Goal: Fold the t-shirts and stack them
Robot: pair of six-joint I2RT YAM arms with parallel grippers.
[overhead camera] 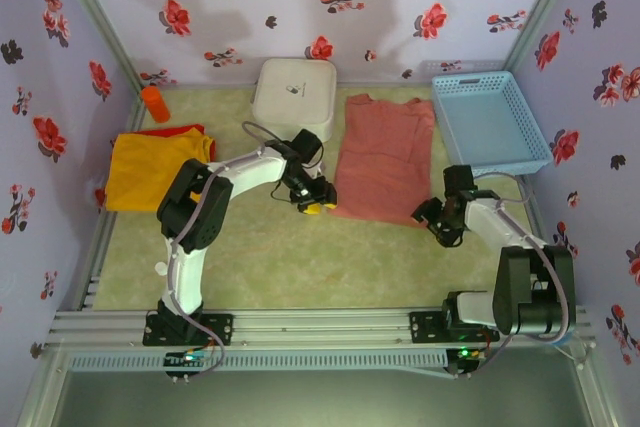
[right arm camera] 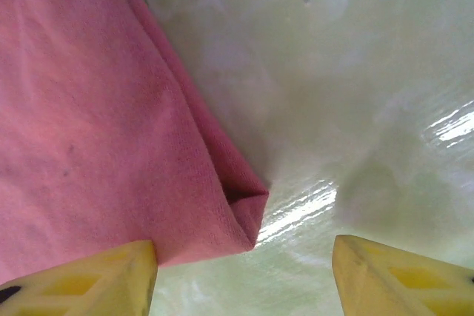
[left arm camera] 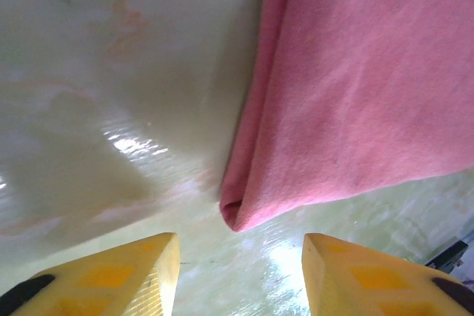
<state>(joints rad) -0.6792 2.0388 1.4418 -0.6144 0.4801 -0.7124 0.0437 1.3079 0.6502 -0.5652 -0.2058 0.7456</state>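
Salmon-pink t-shirt (overhead camera: 385, 157) spread flat on table (overhead camera: 260, 257), centre-right, betw. white box (overhead camera: 293, 92) & blue basket (overhead camera: 490, 122). Soft, light, floppy by the look; prob. sags when lifted, slides on the glossy top. Best pinched at near corners, where cloth lies doubled. Left gripper (left arm camera: 238, 246) at near-left corner, right gripper (right arm camera: 244, 246) at near-right corner. Both part-open, holding nothing. Yellow-orange t-shirt (overhead camera: 150, 172) far left, red edge (overhead camera: 180, 131) behind.

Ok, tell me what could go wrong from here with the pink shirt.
1. The left jaws stand open, short of the pink shirt. Its near corner is doubled, so they may pinch just one layer.
2. At the right jaws the other corner lies about midway between the fingers, but a thin grip could slip.
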